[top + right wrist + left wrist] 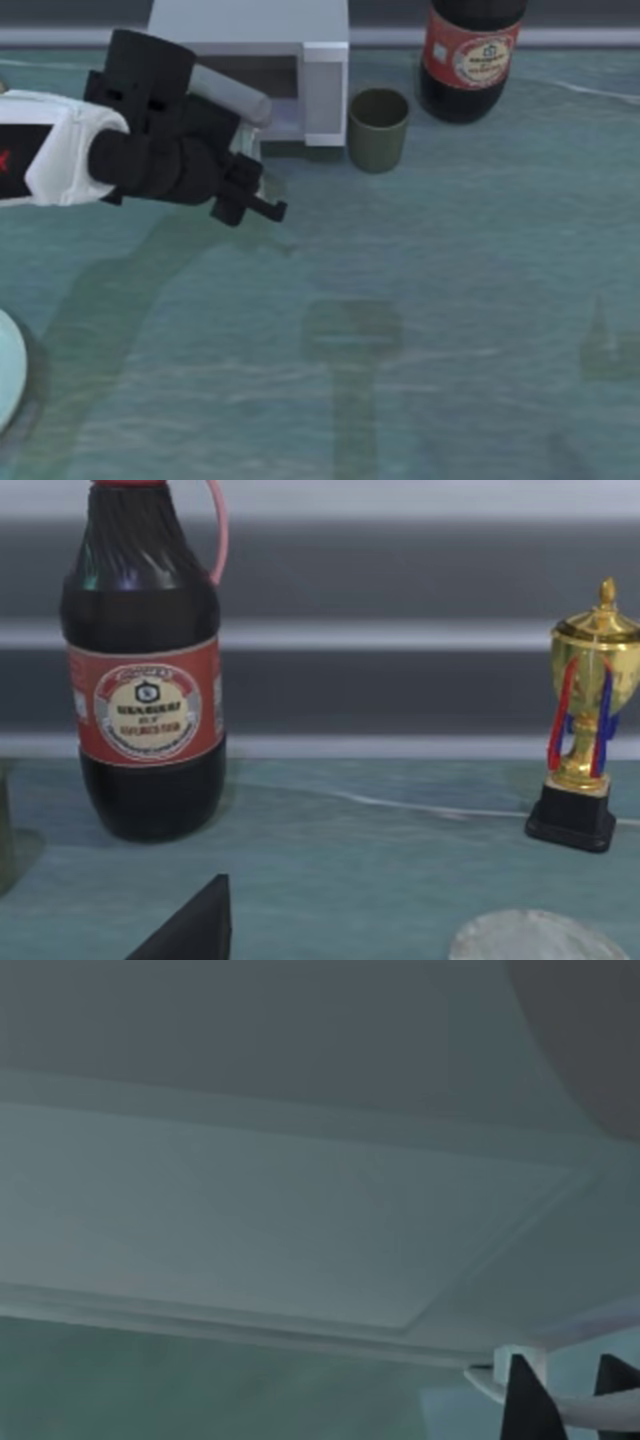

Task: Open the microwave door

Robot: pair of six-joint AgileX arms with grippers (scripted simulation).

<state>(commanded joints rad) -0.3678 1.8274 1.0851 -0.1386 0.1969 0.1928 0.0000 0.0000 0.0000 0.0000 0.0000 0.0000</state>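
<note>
On a teal tabletop (450,300), the microwave door (255,160) (translucent grey window, white bar handle) is seen swung outward at the rear left, its handle pinched by the left tool (258,200).

A teal table (450,300) with pale marbled streaks fills the top view, softly lit, with faint shadows lying across its surface. Behind the table's far edge runs a wall (420,600) banded in dark grey and lighter grey horizontal stripes. A pale strip lies along the foot of that wall, right where the table's surface ends.
</note>
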